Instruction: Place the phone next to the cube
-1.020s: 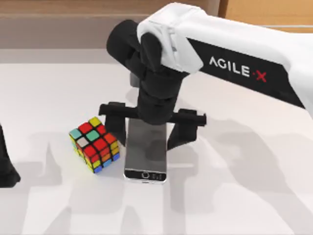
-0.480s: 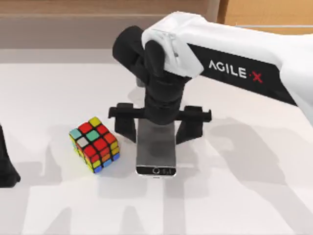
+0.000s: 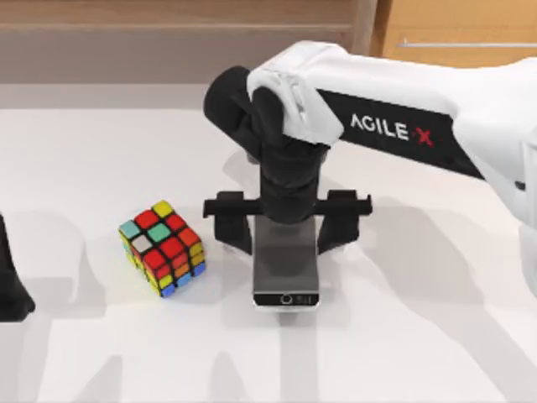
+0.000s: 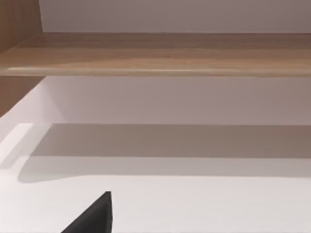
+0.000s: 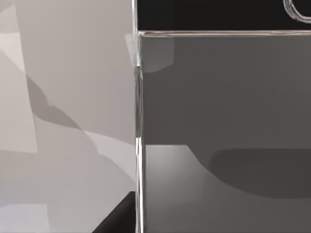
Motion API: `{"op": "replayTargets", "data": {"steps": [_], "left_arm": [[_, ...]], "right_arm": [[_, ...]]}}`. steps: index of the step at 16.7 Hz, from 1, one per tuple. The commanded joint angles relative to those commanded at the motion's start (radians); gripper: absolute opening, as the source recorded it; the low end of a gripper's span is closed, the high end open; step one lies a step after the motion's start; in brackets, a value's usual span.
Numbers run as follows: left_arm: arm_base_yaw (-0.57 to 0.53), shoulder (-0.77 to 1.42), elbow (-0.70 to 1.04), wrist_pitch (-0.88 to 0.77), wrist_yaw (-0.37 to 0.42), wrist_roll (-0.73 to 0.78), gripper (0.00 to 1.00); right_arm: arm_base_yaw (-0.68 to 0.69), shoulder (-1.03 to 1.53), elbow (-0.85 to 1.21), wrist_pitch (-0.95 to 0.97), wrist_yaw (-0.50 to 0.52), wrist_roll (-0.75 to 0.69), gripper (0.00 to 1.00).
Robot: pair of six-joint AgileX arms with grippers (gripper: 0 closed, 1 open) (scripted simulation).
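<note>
The phone (image 3: 286,273), a grey slab, has its dark end strip and ring facing the table's front edge. It sits between the fingers of my right gripper (image 3: 286,243), which is shut on its long sides from above. In the right wrist view the phone (image 5: 218,121) is seen close up, with a black fingertip (image 5: 116,218) against its edge. The cube (image 3: 164,248), scrambled and many-coloured, rests on the white table (image 3: 101,151) to the phone's left, with a gap of less than one phone width between them. My left arm (image 3: 10,277) is parked at the left edge.
A wooden ledge (image 3: 126,25) runs along the back of the table and also appears in the left wrist view (image 4: 155,53). A black fingertip (image 4: 95,216) of the left gripper pokes into that view. Open table lies to the right of the phone and in front of it.
My right gripper has carried the phone to the right, widening the gap to the cube. The phone looks slightly smaller now. The cube and left arm have stayed still.
</note>
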Motion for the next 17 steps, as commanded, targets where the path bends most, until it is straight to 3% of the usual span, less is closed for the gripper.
{"op": "replayTargets", "data": {"steps": [1,14,17], "left_arm": [[0.0,0.0,0.0,0.0,0.0,0.0,1.0],[0.0,0.0,0.0,0.0,0.0,0.0,1.0],[0.0,0.0,0.0,0.0,0.0,0.0,1.0]], "right_arm": [[0.0,0.0,0.0,0.0,0.0,0.0,0.0],[0.0,0.0,0.0,0.0,0.0,0.0,0.98],[0.0,0.0,0.0,0.0,0.0,0.0,1.0]]}}
